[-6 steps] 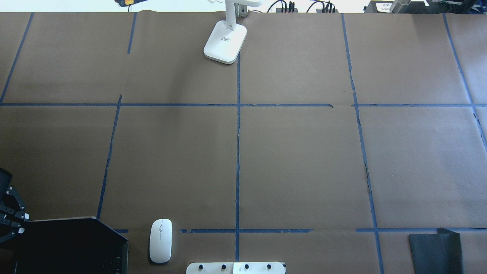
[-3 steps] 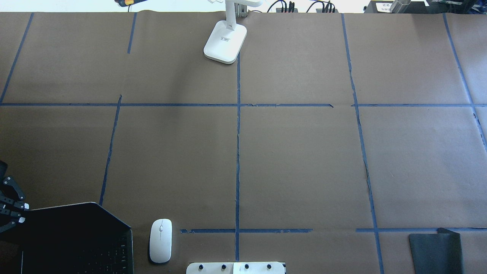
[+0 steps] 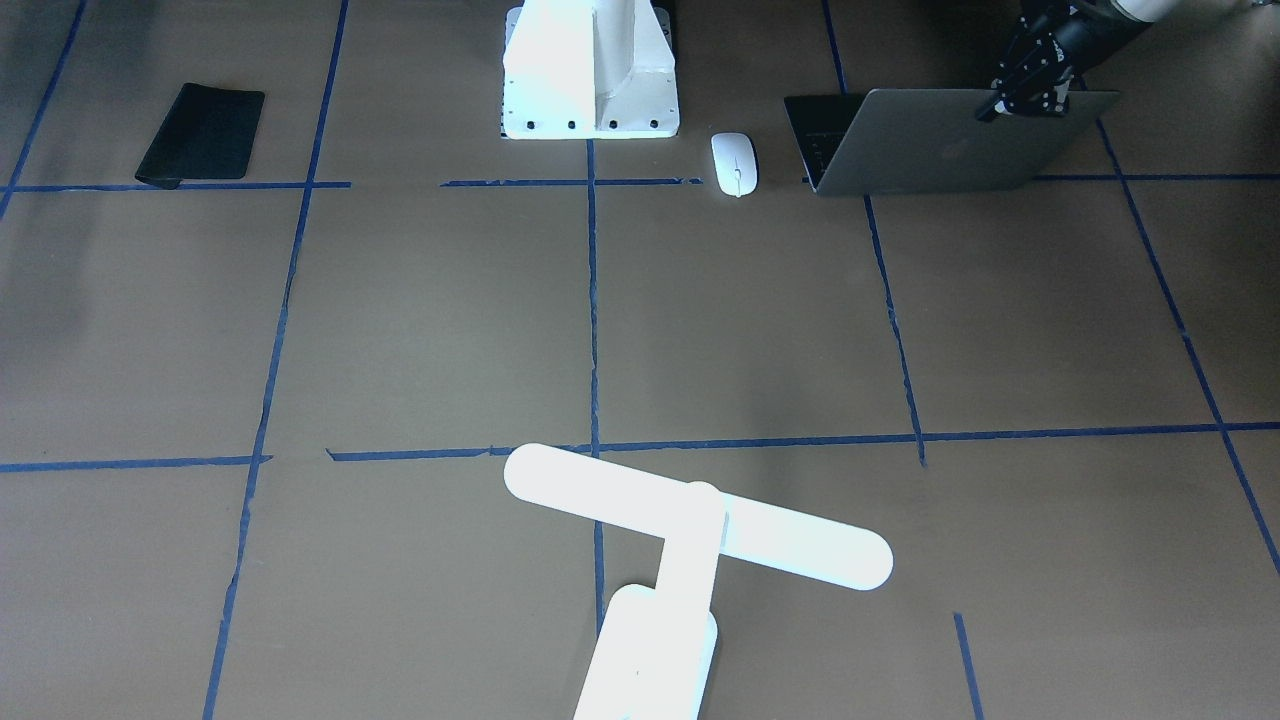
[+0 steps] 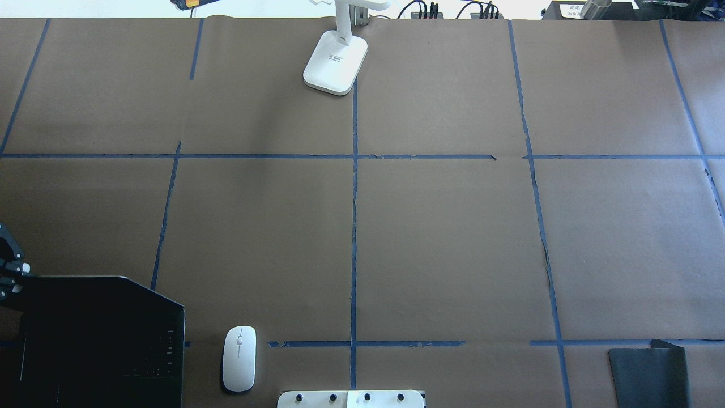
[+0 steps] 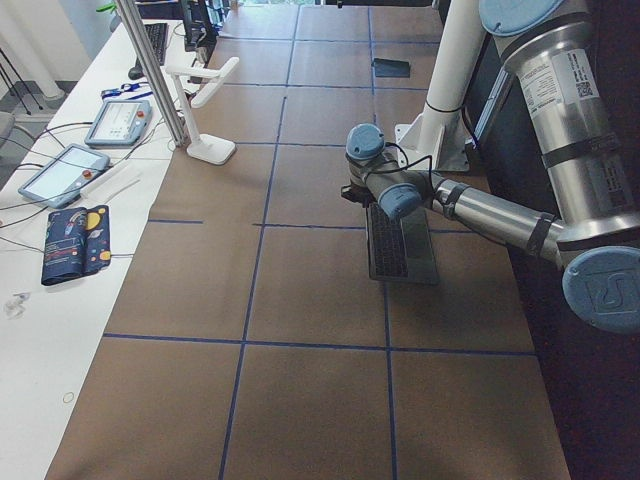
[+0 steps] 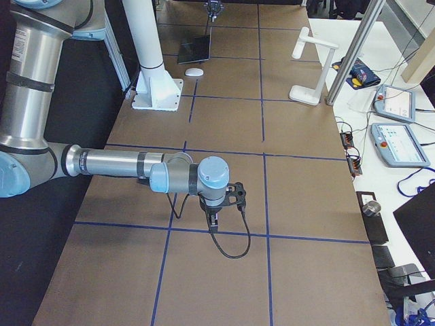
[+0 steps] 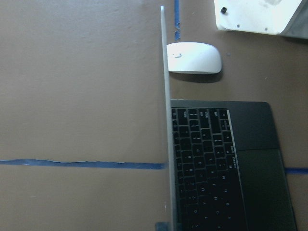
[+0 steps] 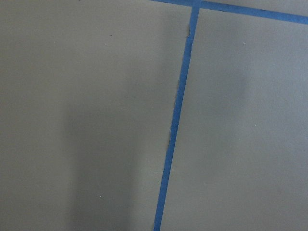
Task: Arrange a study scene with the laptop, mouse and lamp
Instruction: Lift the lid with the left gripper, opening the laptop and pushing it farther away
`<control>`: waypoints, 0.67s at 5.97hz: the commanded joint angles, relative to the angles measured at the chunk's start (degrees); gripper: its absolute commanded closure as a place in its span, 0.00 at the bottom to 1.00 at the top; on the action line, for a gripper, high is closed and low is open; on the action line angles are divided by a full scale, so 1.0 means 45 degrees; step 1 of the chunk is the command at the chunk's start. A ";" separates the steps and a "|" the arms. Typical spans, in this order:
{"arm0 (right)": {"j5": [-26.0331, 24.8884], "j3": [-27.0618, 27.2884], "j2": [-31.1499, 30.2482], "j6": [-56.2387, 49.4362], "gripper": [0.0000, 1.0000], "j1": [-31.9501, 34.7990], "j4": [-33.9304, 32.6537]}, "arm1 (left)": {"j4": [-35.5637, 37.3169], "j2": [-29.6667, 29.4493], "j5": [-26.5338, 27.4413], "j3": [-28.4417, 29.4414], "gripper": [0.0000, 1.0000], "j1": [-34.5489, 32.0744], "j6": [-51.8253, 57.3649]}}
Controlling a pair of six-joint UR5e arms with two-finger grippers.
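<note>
We hold the top edge of the laptop [image 3: 950, 145] lid with our left gripper [image 3: 1025, 98]. Its fingers are clamped on that thin edge. The laptop hangs just above the table [image 4: 442, 238] at the near corner on our left side. The lid is up, so the black keys show. The mouse [image 3: 734, 163] lies just beside the laptop, between it and the white stand [image 3: 590, 70] with bolt holes. The lamp [image 3: 695, 520] stands far across the table, near the middle, and it is not lit.

We think a few things could go wrong from here. The lid edge is thin and smooth, so it could slip out of the fingers if we move too fast. If we push the lid back too far, the keyboard half could lift up, or the whole laptop could swing. If it swings sideways it could bump the mouse, since the two are so close.

Our right gripper [image 6: 211, 224] hangs over bare table, well apart from all these things. We cannot tell if its fingers are apart or together. A black mat [image 3: 202, 133] lies on our right side, near our edge of the table. Blue tape lines [image 4: 354, 226] cross the brown table. Only the mouse is close enough to get in the laptop's way; the lamp and the mat are well apart from it
</note>
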 commanded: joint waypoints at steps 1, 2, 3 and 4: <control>0.0000 0.0000 0.0000 0.0000 0.00 0.0000 0.0000 | 0.3409 -0.2458 0.0008 0.0072 1.00 -0.1040 0.2187; -0.0019 0.0020 0.0000 0.0000 0.00 0.0000 0.0000 | 0.4509 -0.3979 0.0028 0.0691 1.00 -0.1510 0.2739; -0.0019 0.0001 0.0000 0.0000 0.00 0.0000 0.0020 | 0.4559 -0.5232 0.0048 0.2051 1.00 -0.1843 0.3363; -0.0019 0.0020 0.0000 0.0000 0.00 0.0000 0.0020 | 0.4637 -0.6772 0.0086 0.3340 1.00 -0.1924 0.3330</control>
